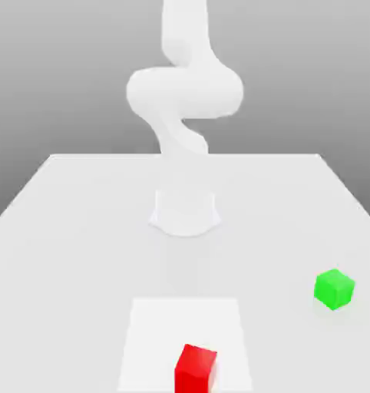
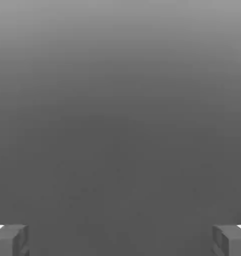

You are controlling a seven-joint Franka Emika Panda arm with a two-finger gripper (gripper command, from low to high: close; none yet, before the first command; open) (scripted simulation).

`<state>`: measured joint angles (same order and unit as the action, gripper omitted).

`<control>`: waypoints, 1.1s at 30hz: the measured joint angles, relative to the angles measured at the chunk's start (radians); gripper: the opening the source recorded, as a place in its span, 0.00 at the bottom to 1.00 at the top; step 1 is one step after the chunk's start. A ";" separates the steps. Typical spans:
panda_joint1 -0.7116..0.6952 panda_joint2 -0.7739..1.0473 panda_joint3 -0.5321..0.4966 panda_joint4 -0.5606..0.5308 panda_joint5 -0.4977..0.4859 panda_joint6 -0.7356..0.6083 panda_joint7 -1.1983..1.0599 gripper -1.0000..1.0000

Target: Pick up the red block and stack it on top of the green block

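Note:
The red block [image 1: 196,368] sits on the white table [image 1: 73,230] near its front edge, about mid-width. The green block [image 1: 334,288] rests on the table toward the exterior view's right, a little farther back than the red one. The two blocks are well apart. In the hand view my gripper [image 2: 120,241] is open: its two grey fingertips [image 2: 10,240] stand far apart with nothing between them, against a plain grey background. Neither block appears in the hand view.
The white arm [image 1: 184,92] rises from its round base [image 1: 185,211] at the table's middle and bends upward past the frame's top. A lighter square patch [image 1: 153,330] lies under the red block.

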<state>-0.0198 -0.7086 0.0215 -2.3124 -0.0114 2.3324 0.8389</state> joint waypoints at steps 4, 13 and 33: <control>-0.030 0.151 0.033 -0.020 -0.020 0.053 0.065 0.50; -0.072 0.478 0.081 -0.064 -0.070 0.169 0.210 0.50; -0.046 1.109 0.062 -0.102 -0.089 0.480 0.382 0.00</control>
<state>-0.0656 0.4008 0.0833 -2.4139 -0.1003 2.8127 1.2212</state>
